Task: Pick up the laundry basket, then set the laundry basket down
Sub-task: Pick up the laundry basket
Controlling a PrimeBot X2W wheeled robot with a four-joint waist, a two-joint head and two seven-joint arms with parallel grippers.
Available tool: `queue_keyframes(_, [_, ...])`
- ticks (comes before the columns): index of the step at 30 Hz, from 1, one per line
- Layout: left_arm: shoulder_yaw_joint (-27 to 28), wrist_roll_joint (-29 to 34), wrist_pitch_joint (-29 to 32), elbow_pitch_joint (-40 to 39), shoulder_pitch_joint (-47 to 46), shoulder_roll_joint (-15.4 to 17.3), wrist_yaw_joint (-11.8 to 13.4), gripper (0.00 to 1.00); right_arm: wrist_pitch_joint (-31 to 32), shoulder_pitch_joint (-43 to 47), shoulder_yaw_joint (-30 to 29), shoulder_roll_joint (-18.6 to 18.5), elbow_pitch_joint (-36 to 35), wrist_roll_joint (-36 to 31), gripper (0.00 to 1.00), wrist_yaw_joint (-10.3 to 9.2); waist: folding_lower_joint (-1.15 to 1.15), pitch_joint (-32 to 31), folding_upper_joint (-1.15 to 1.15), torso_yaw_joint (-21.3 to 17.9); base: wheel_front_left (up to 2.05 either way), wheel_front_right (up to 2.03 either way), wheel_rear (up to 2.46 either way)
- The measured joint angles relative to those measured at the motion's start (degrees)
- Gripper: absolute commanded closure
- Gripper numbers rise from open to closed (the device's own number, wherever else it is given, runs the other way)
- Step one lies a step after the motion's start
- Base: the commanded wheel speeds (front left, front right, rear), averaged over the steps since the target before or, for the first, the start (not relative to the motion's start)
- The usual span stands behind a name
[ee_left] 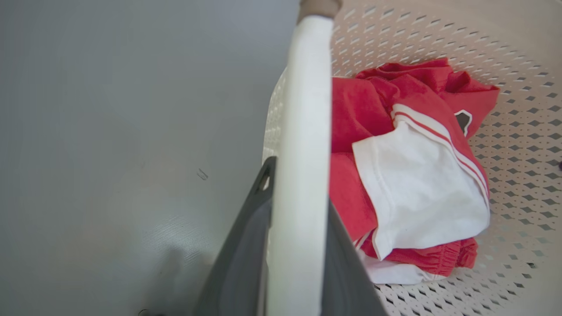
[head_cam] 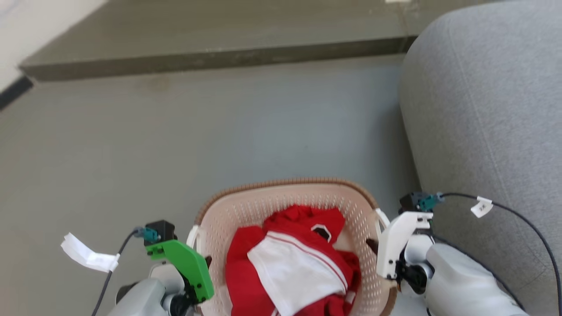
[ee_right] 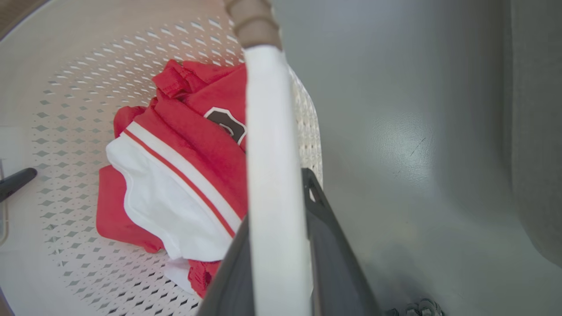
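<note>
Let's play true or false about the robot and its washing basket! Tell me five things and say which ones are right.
1. The basket has red and white clothes inside. True.
2. The left gripper is shut around a white handle of the basket. True.
3. The right gripper is far away from the basket. False: its fingers clasp the other white handle.
4. The basket sits on the grey sofa. False: the sofa is beside it, on the robot's right, and the basket is over the grey floor.
5. The basket's rim is blue. False: it is brown.
</note>
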Motion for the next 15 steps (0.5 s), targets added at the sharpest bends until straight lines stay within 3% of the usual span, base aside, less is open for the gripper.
queue_keyframes(15, [-0.9, -1.8, 2.7, 0.1, 2.4, 0.0, 0.0, 1.0, 2.5, 2.0, 1.7, -0.1, 0.3, 1.7, 1.0, -0.03, 0.0, -7.8, 0.0, -0.4, 0.0, 0.0, 0.0])
